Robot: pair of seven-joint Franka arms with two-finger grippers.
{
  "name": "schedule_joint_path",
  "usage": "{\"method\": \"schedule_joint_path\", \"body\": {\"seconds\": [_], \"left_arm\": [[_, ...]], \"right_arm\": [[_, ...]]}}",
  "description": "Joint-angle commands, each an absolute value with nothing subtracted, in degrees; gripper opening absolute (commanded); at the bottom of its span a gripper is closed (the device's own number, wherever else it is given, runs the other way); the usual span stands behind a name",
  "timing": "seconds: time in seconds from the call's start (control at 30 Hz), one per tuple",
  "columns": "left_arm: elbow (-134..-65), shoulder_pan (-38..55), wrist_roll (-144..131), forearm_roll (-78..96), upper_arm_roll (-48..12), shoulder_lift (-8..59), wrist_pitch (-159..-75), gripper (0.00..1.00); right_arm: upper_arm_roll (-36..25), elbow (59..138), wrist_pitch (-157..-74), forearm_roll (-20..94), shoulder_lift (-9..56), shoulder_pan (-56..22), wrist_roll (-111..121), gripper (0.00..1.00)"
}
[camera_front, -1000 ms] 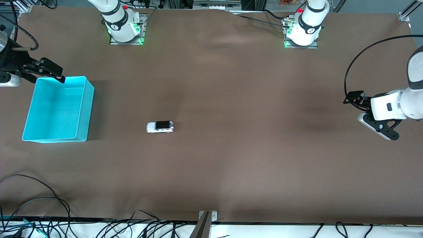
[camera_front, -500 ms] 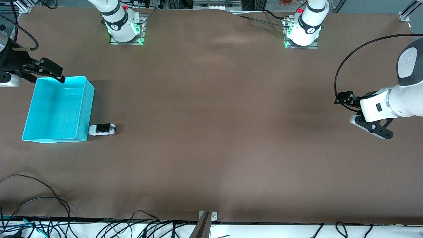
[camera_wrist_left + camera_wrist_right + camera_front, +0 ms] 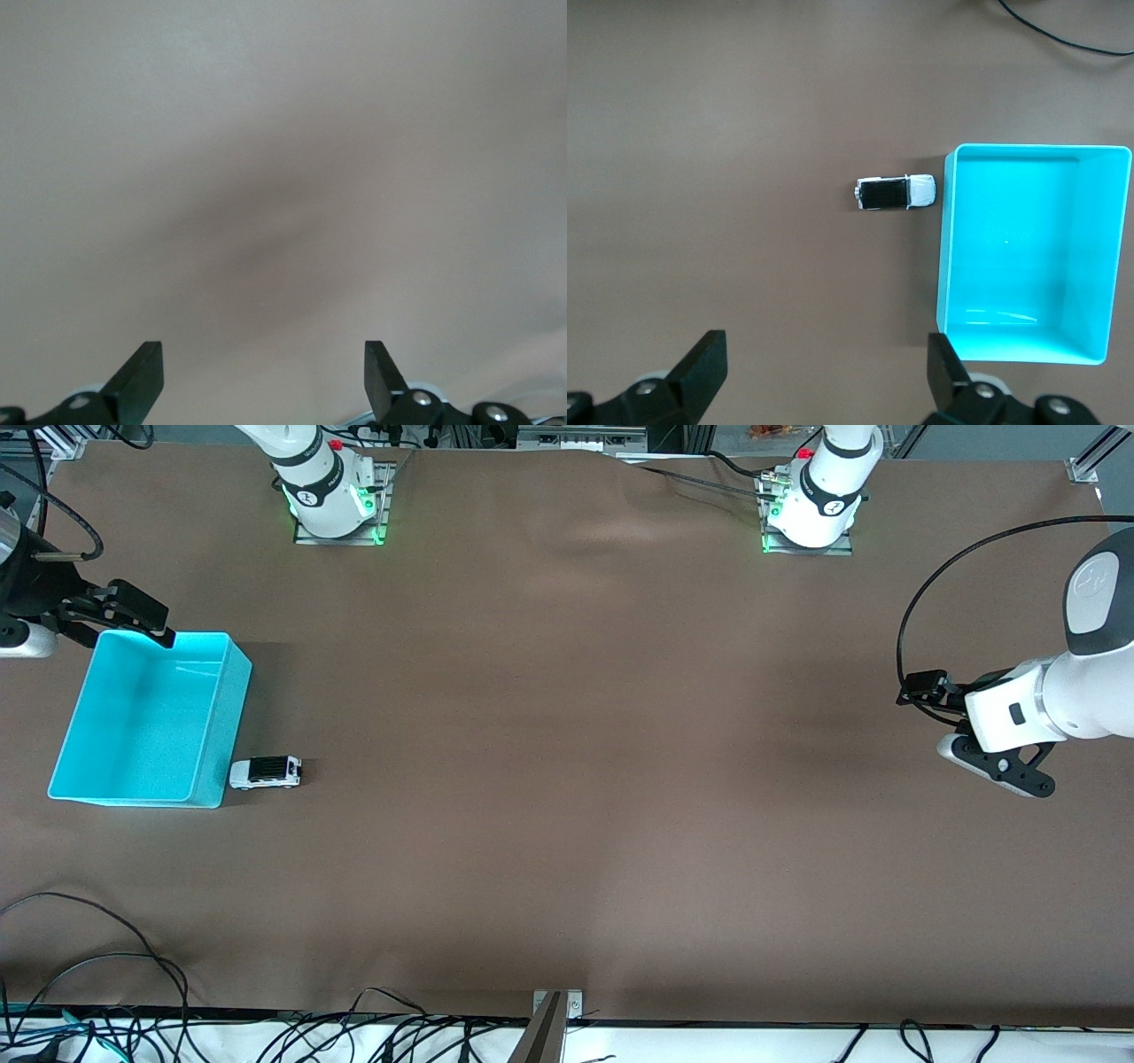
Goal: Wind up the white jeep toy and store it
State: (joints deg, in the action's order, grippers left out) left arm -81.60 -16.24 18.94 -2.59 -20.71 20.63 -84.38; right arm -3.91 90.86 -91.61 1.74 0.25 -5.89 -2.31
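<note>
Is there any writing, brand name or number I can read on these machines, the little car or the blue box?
None can be read.
Round marks on the arm bases: too small to read.
White jeep toy: no lettering shows.
Cyan bin: plain.

You are looking down past the left gripper [image 3: 263,381] at the brown table surface [image 3: 283,133], with a soft dark shadow [image 3: 257,252] across it. The two black fingertips [image 3: 142,376] stand well apart, and there is only table surface between them.

White jeep toy [image 3: 265,772] against cyan bin [image 3: 209,744]
</note>
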Motion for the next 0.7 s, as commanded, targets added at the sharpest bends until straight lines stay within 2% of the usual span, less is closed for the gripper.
{"method": "schedule_joint_path", "body": {"seconds": [0.0, 0.17, 0.53, 0.67], "left_arm": [[-78.58, -16.26, 16.79, -3.96, -20.74, 20.3, -83.41, 1.0], [-78.14, -16.26, 14.6, -3.78, -20.92, 20.3, -83.67, 1.0], [-78.22, -16.0, 12.83, -4.22, -20.83, 16.0, -84.2, 1.0], [-80.15, -14.42, 13.01, -4.04, -19.69, 13.28, -84.38, 1.0]], "right_arm": [[-4.04, 90.35, -91.58, 1.84, 0.18, -6.06, -2.81, 1.0], [-4.04, 90.35, -91.58, 1.76, 0.18, -6.06, -2.9, 1.0], [-3.95, 90.7, -90.7, 1.23, 0.44, -6.15, -2.73, 1.0], [-4.04, 90.97, -90.7, 1.49, 0.96, -6.07, -2.2, 1.0]]}}
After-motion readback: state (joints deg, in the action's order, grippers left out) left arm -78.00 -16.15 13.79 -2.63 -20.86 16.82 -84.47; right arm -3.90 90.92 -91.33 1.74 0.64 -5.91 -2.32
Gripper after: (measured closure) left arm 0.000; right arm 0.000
